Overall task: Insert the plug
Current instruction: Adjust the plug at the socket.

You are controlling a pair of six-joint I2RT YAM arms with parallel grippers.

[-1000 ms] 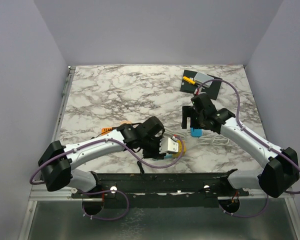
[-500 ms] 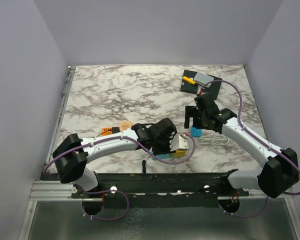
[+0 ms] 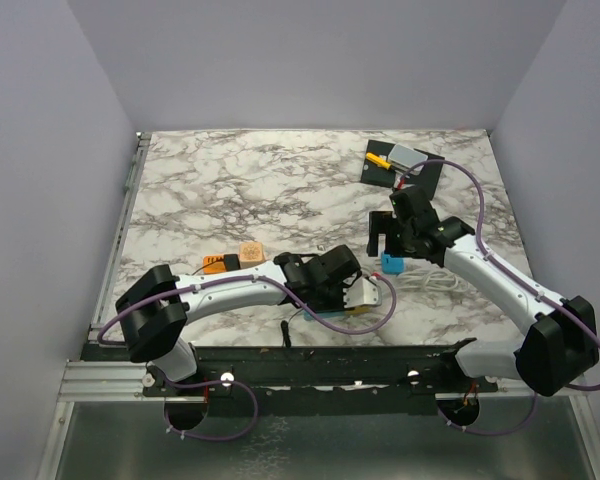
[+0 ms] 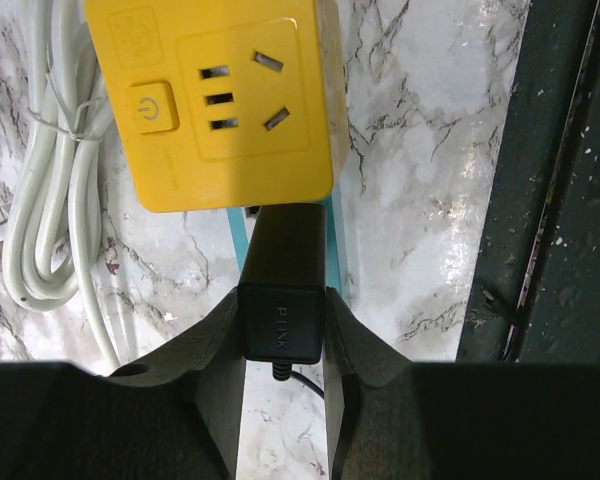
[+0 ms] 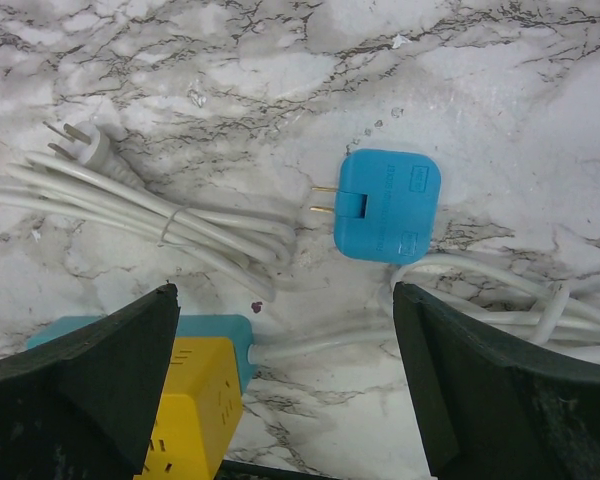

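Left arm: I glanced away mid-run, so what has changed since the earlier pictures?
The left gripper, shut on the black plug, shifted right along the near edge by the yellow power strip; its elbow swung in, uncovering more of an orange block. The right gripper, open above the blue plug, barely moved.

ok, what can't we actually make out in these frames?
- Pins of the black rectangular plug in the left tool: left wrist view, hidden where its front meets the yellow square socket block.
- That block: right wrist view, cut off by the bottom edge.
- Lettering on the blue square adapter: right wrist view, too small.
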